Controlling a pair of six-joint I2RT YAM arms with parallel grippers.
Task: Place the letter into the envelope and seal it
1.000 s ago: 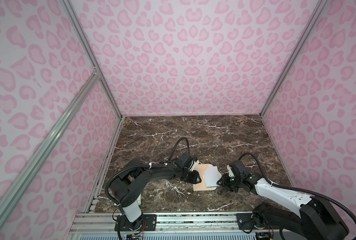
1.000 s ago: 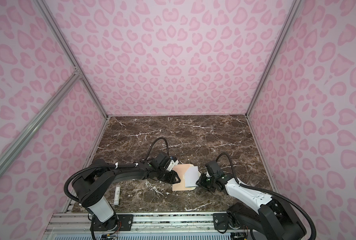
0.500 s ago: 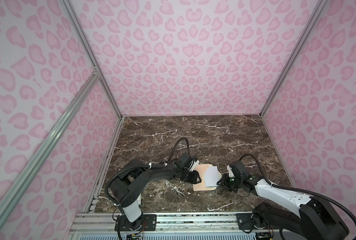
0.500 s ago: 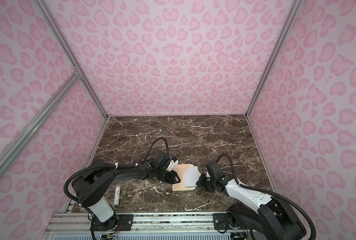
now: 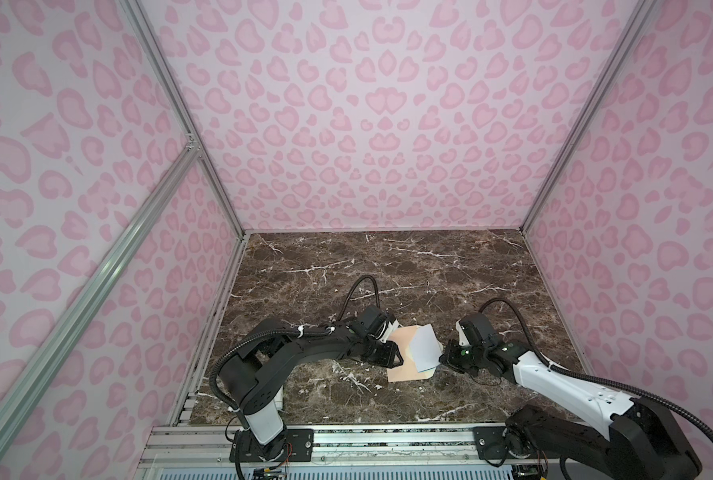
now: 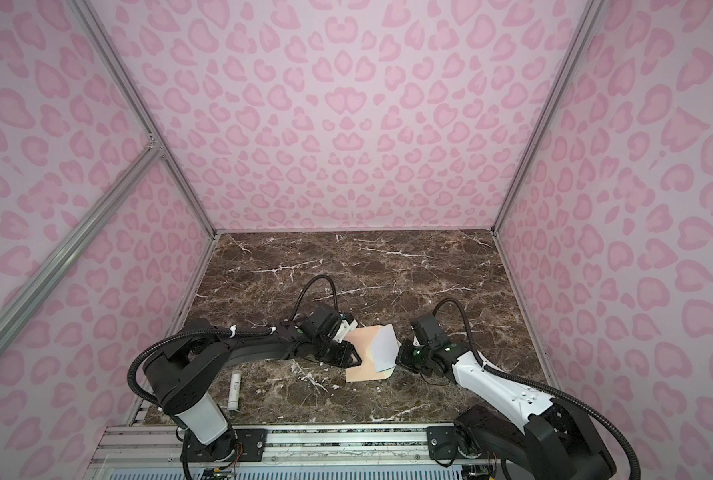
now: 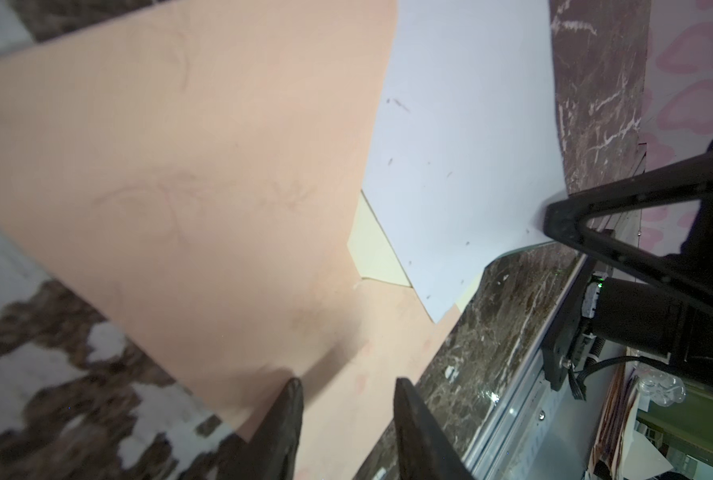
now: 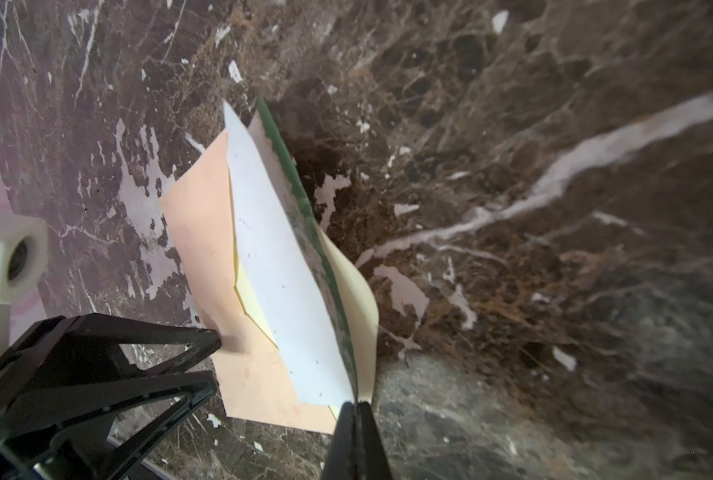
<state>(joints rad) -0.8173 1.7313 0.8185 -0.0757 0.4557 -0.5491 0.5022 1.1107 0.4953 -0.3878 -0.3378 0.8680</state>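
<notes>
Brown marble tabletop [image 5: 388, 270], pink spotted walls [image 5: 367, 104]; 1 white tube [image 6: 235, 390]

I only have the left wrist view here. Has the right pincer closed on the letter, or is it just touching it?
Observer: It has closed. In the right wrist view the right pincer is shut on the letter at its edge.
Operator: And where is the glue stick? I see none.
Observer: In a top view the glue stick lies on the table beside the left arm, well apart from the envelope.
</notes>
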